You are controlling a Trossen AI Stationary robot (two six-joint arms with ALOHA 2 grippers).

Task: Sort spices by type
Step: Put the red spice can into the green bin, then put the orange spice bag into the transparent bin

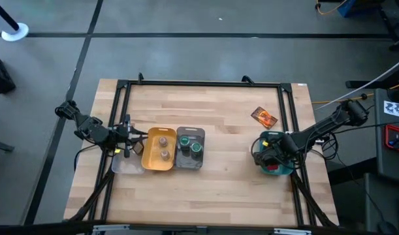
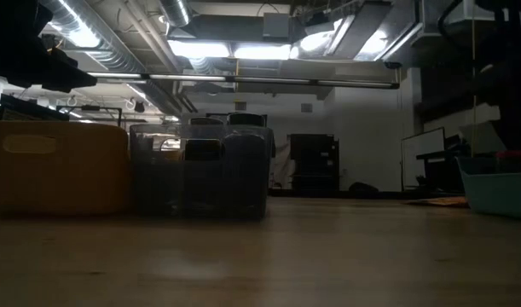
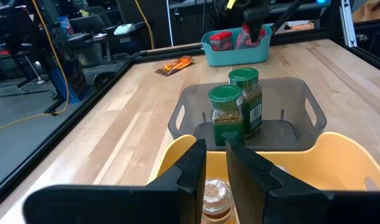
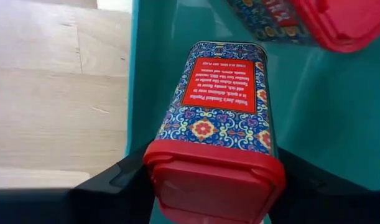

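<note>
1. While the right gripper (image 4: 208, 186) sits inside the teal tray (image 4: 314, 118), its fingers clamp a red box (image 4: 217, 118), long axis pointing away from the wrist.
2. Second red box (image 4: 289, 18) lies just beyond.
3. Left gripper (image 3: 216, 165) hovers over the yellow tray (image 3: 357, 155), fingers nearly closed, empty.

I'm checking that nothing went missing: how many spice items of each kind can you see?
Green-lidded jars: 2, in the grey tray
Tan jars: 2, in the yellow tray, in front of the left gripper
Red boxes: 2, in the teal tray, one held by the right gripper
Brown-orange packets: 1, on the table
Total: 7 in view
</note>
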